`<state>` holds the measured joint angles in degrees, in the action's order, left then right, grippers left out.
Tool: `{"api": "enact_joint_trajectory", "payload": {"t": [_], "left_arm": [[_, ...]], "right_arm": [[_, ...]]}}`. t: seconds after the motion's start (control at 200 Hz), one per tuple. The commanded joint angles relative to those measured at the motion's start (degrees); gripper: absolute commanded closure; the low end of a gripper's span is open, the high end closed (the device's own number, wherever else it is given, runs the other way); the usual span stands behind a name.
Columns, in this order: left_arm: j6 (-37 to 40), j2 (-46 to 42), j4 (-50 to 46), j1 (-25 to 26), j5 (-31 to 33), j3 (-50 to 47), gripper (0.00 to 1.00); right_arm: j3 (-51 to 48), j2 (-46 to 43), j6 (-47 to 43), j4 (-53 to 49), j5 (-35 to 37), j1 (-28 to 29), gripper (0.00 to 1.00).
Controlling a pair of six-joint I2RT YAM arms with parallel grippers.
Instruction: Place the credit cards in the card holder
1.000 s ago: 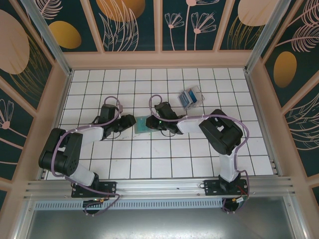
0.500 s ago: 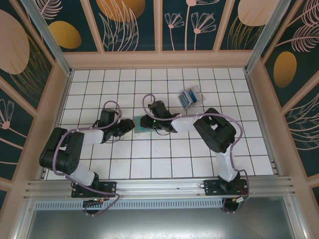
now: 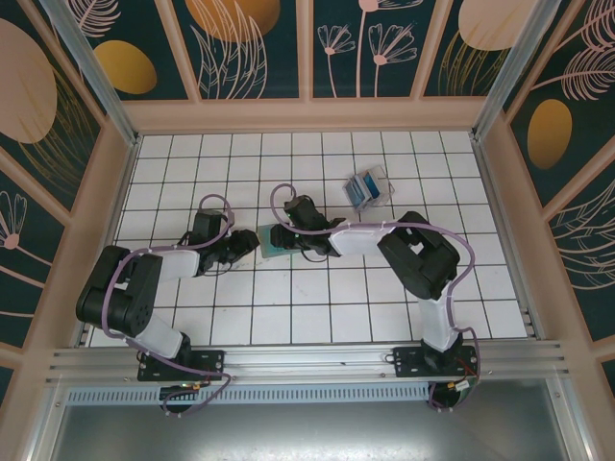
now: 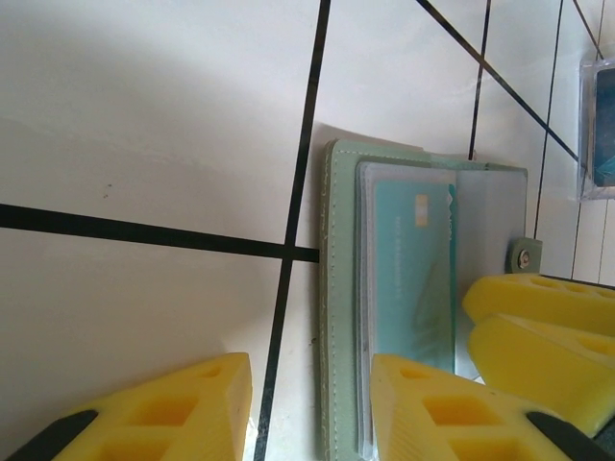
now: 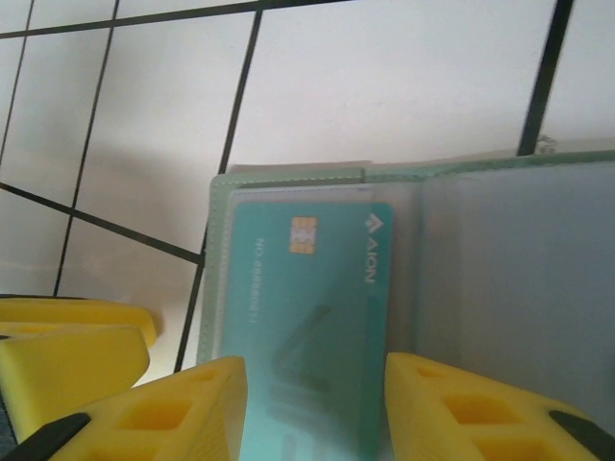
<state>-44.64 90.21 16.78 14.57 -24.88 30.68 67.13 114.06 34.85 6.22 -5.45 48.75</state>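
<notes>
One teal card (image 5: 307,288) is already in a pocket of the open card holder (image 3: 274,240), at the centre of the tabletop (image 3: 192,173). The other cards (image 3: 368,186) lie in a bunch up and right of it, so most work is left. My right fingers (image 5: 163,413) are spread on both sides of that card, perhaps touching it. My left fingers (image 4: 163,418) are spread astride the holder's left edge.

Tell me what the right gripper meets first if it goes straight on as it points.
Probably the teal card in the open card holder, just ahead of the right gripper; depth is unclear.
</notes>
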Motion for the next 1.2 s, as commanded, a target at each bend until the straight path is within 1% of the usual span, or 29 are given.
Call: {"api": "enact_joint_trajectory", "payload": {"t": [0.0,0.105,0.225,0.29,0.405,0.581,0.761,0.846,0.951,1.196], "left_arm": [[0.21,1.19,1.15,-0.05,0.00,0.81,0.62],[0.56,1.69,0.96,-0.03,0.13,1.01,0.62],[0.52,2.22,1.32,-0.06,-0.50,1.13,0.62],[0.76,3.00,1.52,-0.03,-0.59,1.46,0.63],[0.38,4.85,1.86,-0.03,-1.58,2.19,0.66],[0.78,5.46,1.35,-0.06,-1.65,3.16,0.67],[1.19,4.63,0.79,-0.03,-0.26,3.03,0.67],[0.81,4.79,0.72,-0.01,0.05,2.69,0.69],[-0.22,5.54,2.37,-0.04,-0.43,2.16,0.70],[-0.60,5.84,3.14,-0.06,-1.27,1.66,0.70]], "right_arm": [[1.53,0.05,-0.14,-1.40,1.84,0.46,0.57],[2.27,1.05,-0.31,-2.17,2.82,0.69,0.56],[2.74,1.99,-0.60,-1.24,0.86,1.28,0.56],[3.42,2.78,-1.85,-0.96,0.85,2.09,0.59],[6.94,4.91,-2.86,-3.73,1.59,2.93,0.63],[7.47,4.02,-3.65,-4.09,2.28,3.02,0.65],[4.72,-1.12,-4.57,-4.16,5.88,2.85,0.61],[4.16,-2.11,-4.77,-4.76,6.02,2.78,0.59],[3.87,-1.35,-4.25,-4.94,7.43,2.80,0.57],[4.05,2.80,-1.16,-3.35,6.60,2.92,0.55]]}}
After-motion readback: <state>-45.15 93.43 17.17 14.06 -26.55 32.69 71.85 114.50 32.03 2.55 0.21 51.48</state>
